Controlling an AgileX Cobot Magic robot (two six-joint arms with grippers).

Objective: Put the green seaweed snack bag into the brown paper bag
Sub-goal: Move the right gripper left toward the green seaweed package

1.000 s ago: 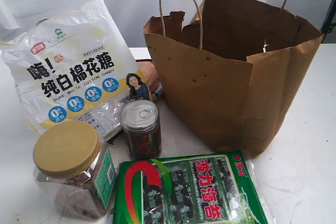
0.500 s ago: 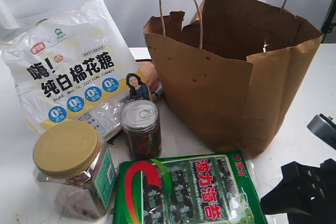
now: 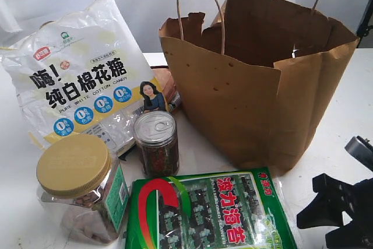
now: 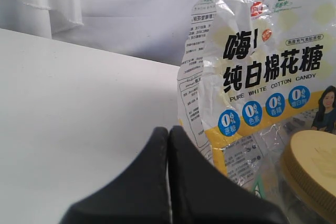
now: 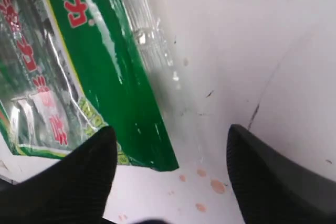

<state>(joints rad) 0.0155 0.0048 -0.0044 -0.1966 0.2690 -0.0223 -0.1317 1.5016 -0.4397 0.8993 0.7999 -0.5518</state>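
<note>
Green seaweed snack bag: sealed edge is being bracketed by spread right gripper; a low, firm pinch there is being advised.

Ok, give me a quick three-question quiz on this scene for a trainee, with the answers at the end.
1. True or false: the green seaweed snack bag is already inside the brown paper bag.
2. The right gripper is: A) shut on the snack bag; B) open at the snack bag's corner; C) down inside the paper bag.
3. Which gripper is shut with nothing in it?
Key: 1 false, it lies flat on the table in front of the paper bag. 2 B. 3 the left gripper.
</note>
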